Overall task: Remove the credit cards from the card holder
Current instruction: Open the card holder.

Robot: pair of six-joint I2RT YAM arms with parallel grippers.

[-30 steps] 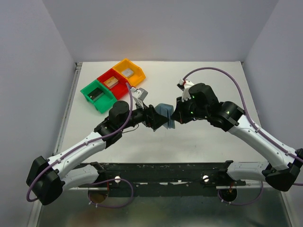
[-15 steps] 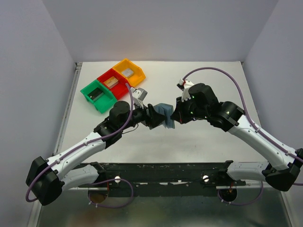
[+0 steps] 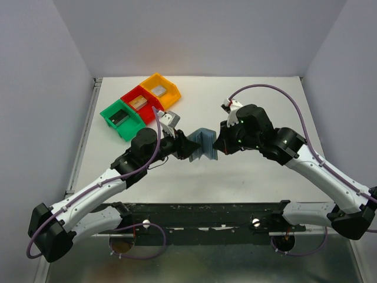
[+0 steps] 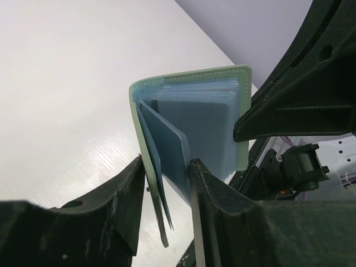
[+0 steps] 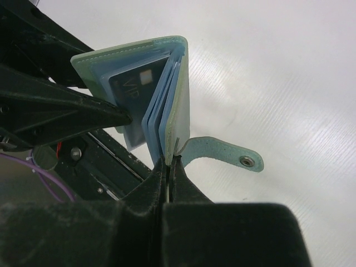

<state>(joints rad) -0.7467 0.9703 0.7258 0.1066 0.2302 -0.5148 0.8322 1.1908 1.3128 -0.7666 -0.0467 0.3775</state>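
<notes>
Presently: card holder [image 3: 204, 144], opened, aloft at centre of the top view above the table [image 3: 253, 100]. Credit cards [image 5: 135, 83] sleeved inside; none seen out, all removal pending. Right gripper [image 5: 168, 161] pinching one cover. Left gripper [image 4: 166, 167] straddling opposite cover and leaves, grip unconfirmed.

— What carries everything here?
— A flat white tabletop [image 3: 247, 171], walled in by pale panels at the back and sides.
— And what sits on it?
— Three open plastic bins in the far left corner, touching in a slanted row: a green bin [image 3: 132, 128] nearest, a red bin [image 3: 151, 112] in the middle, a yellow bin [image 3: 172, 96] farthest.
</notes>
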